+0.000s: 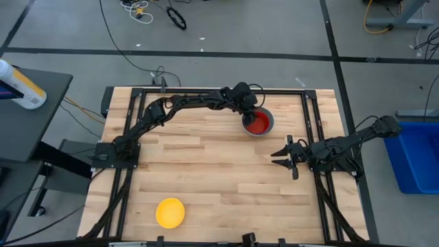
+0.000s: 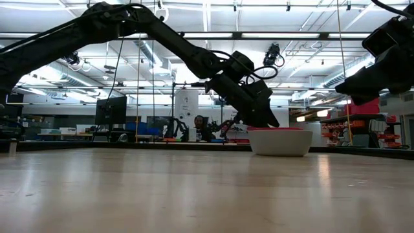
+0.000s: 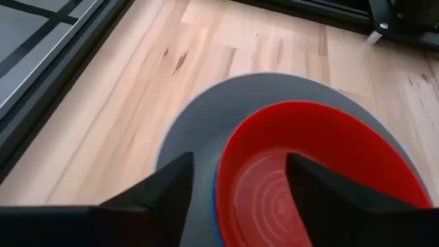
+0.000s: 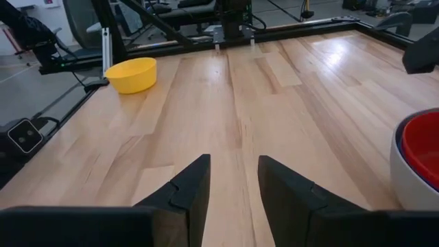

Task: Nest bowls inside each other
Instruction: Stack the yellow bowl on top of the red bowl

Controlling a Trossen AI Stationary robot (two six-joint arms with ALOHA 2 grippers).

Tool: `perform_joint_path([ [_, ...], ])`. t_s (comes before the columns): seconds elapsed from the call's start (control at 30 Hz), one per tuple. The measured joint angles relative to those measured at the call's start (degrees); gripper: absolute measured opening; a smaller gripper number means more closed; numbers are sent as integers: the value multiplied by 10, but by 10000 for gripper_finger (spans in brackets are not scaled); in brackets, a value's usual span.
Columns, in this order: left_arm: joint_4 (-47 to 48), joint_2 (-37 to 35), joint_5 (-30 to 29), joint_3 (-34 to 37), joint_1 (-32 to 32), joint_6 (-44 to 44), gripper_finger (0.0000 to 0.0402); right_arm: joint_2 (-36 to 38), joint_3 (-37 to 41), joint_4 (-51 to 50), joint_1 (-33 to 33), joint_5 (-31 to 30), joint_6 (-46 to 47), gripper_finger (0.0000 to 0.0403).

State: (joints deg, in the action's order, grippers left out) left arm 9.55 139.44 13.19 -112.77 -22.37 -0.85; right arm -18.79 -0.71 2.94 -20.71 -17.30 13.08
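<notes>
A red bowl [image 3: 309, 151] sits nested in a grey bowl [image 3: 206, 130] at the table's far middle-right, and a thin blue rim [image 3: 215, 206] shows between them. My left gripper [image 3: 239, 159] is open and slants down over this stack [image 1: 258, 123]. One finger is inside the red bowl and the other is outside its rim, above the grey wall. A yellow bowl [image 1: 170, 213] stands alone on its base near the front left. My right gripper [image 4: 233, 165] waits open at the table's right side [image 1: 287, 156], holding nothing. My left gripper has its open fingers on either side of the red bowl's far-left rim, coming slanting down from the table's left. Whether either finger touches the rim I cannot tell. The stack rests on the table on the grey bowl's base [image 2: 280, 153].
A black frame rail [image 1: 206, 90] runs along the table's far edge just behind the stack. Bare wood lies between the stack and the yellow bowl [image 4: 132, 74]. A blue bin [image 1: 418, 154] stands off the table to the right.
</notes>
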Motion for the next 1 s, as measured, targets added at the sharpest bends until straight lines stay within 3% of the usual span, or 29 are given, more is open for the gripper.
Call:
perform_joint_path([
  [0.13,-3,-1,18,0,0,-12,276,0,0,0,0,0,0,129],
  [0.3,31,-40,25,1,2,-34,277,0,0,-1,0,6,0,130],
  [0.6,277,-168,-20,26,70,-100,253,0,0,-5,0,45,8,132],
  [0.7,331,-210,-56,84,114,-90,256,0,0,-5,0,48,9,133],
  [0.83,341,-297,-106,225,178,-27,258,0,0,-6,0,60,9,131],
  [1.0,258,-443,-149,435,274,120,254,0,0,-7,0,62,10,131],
])
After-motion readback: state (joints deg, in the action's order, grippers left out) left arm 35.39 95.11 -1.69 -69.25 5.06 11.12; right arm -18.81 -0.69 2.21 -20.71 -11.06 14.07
